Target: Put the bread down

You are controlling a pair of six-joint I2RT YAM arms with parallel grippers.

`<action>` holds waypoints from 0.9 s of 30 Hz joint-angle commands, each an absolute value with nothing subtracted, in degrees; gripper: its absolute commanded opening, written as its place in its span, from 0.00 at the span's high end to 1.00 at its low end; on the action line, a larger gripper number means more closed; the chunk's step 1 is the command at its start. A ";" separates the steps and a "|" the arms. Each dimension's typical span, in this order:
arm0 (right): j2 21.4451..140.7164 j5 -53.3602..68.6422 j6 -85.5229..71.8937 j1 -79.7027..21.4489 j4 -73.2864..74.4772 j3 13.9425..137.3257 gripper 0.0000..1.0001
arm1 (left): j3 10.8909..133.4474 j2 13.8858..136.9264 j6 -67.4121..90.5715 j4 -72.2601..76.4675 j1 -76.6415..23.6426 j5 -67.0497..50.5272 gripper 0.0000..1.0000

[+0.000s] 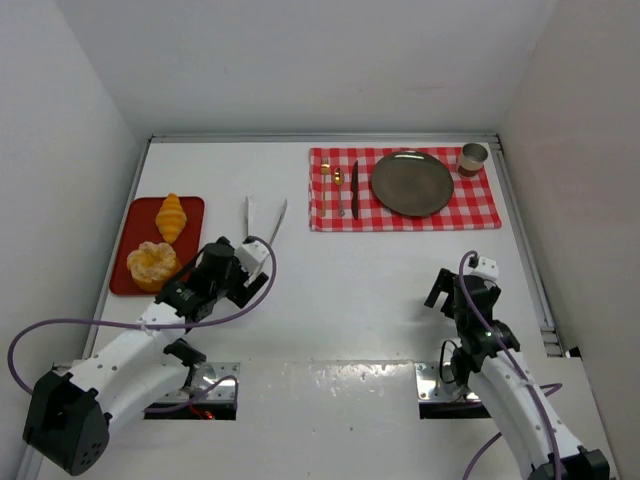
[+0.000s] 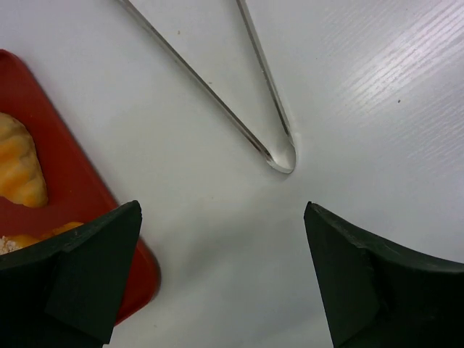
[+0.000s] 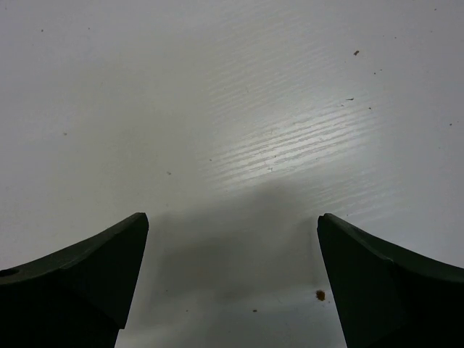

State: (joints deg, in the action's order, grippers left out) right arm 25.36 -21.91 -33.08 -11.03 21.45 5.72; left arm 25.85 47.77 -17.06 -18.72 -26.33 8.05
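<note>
At the left edge of the table (image 1: 350, 300) a red tray (image 1: 192, 208) is laid, and both pieces of bread are held in it. The croissant (image 1: 171, 217) is set lengthwise in the tray's far half. The bun (image 1: 151, 265) is set in the near half, just beside it; whether the two touch cannot be told.

Just right of the tray's near right corner the left gripper (image 2: 222, 210) is held over the table. Its jaws are spread to their widest and nothing is caught between them. In the left wrist view one finger (image 2: 94, 275) is seen across the tray's edge.

Just beyond this gripper a pair of metal tongs (image 1: 265, 222) is laid flat on the bare table. The joined end is turned toward the gripper and the arms are splayed toward the far edge.

Toward the far right corner a red-and-white checked mat (image 1: 480, 210) is spread. On it, two gold pieces of cutlery (image 1: 341, 205), a dark knife (image 1: 354, 188) and a dark round plate (image 1: 412, 183) are ranged side by side. A cup (image 1: 473, 157) is stood at the mat's far right corner; its contents cannot be made out.

Nearer the table's near right corner the right gripper (image 3: 232, 217) is held with its jaws apart. Nothing is gripped, and only bare table is seen beneath it.
</note>
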 commanded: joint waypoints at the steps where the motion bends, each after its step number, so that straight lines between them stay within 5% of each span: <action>1: 25.93 -23.38 -34.10 -10.90 19.87 7.65 0.00 | 25.84 46.85 -14.07 -15.38 -25.22 9.04 0.00; 8: 33.12 -21.80 -31.21 -11.07 9.79 8.87 0.00 | 42.06 54.91 -23.55 -25.81 -28.91 19.25 0.00; 12: 45.58 -14.18 -28.30 -10.99 4.84 15.62 0.00 | 77.22 81.73 -20.70 -57.04 -28.49 5.23 0.00; 16: 54.72 -8.19 -29.17 -10.90 7.20 22.65 0.00 | 93.67 97.95 -6.44 -62.67 -20.42 -4.20 0.00; 27: 54.41 -3.16 -32.69 -11.07 3.34 17.94 0.00 | 81.92 100.20 8.26 -44.91 -20.31 2.47 0.00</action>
State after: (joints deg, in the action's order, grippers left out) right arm 56.01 -4.64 -31.00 -11.00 5.93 19.44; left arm 82.21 101.45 2.90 -48.45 -21.30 1.74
